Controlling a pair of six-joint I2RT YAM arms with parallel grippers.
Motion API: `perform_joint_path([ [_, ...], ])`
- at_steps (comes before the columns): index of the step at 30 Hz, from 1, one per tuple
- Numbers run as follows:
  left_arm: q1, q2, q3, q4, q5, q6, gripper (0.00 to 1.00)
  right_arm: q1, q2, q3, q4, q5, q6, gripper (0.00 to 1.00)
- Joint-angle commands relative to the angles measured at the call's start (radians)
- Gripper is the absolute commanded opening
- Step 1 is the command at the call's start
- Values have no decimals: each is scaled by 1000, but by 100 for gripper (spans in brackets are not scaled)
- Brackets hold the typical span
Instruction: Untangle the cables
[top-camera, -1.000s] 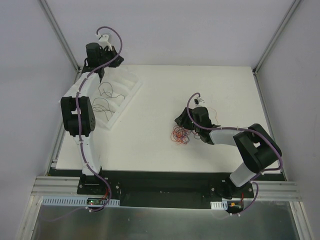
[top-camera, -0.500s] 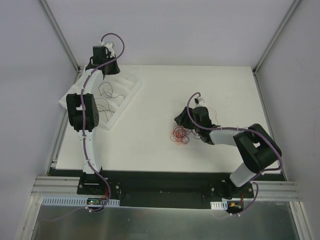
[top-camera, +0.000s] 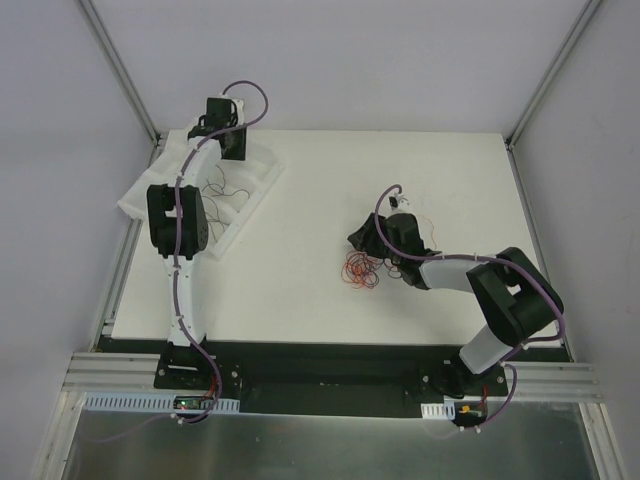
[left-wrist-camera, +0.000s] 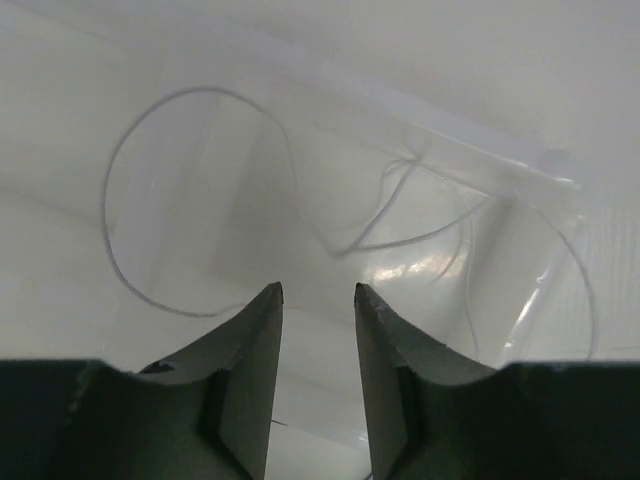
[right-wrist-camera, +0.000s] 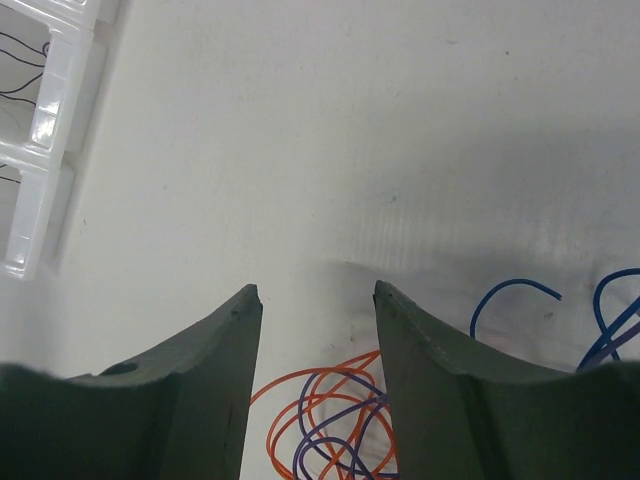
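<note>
A tangle of red and orange cables (top-camera: 360, 270) lies on the white table, just in front of my right gripper (top-camera: 364, 240). In the right wrist view the right gripper (right-wrist-camera: 317, 288) is open, and orange and purple cables (right-wrist-camera: 320, 400) curl on the table between its fingers, untouched. A blue cable (right-wrist-camera: 510, 290) arcs to their right. My left gripper (top-camera: 222, 135) hangs over the far end of the white tray (top-camera: 268, 180). The left gripper (left-wrist-camera: 318, 290) is open a little with nothing between its fingers. A thin pale wire loop (left-wrist-camera: 104, 210) lies in the compartment below it.
Dark thin wires (top-camera: 215, 190) lie in the tray's nearer compartments. The tray's corner (right-wrist-camera: 40, 120) shows at the top left of the right wrist view. Grey walls and metal posts (top-camera: 120, 70) enclose the table at the back and sides.
The left arm has come down over the tray's far end, and its gripper has gone from shut to slightly open. The right arm has not moved.
</note>
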Motion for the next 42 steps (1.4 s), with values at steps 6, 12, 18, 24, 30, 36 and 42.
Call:
perform_joint_path([
  [6, -22, -199, 40, -105, 2, -39, 67, 0, -168, 129, -437, 56, -51, 52],
  [12, -25, -371, -102, -139, 191, -240, 75, -115, -251, 266, -982, -72, -151, 55],
  [18, -178, -543, -346, -41, 493, -308, 76, -222, -393, 128, -1026, -94, -222, 73],
  [24, -430, -528, -569, 174, 613, -334, 76, -380, -383, 101, -1004, -84, -194, 73],
  [30, -536, -384, -446, 181, 614, -405, 62, -478, -296, 212, -1085, 6, -186, 75],
  [36, -553, -485, -547, 197, 607, -387, 67, -488, -283, 200, -1112, 101, -189, 77],
  [42, -568, -592, -638, 215, 621, -403, 69, -555, -150, 240, -1051, 38, -151, 75],
])
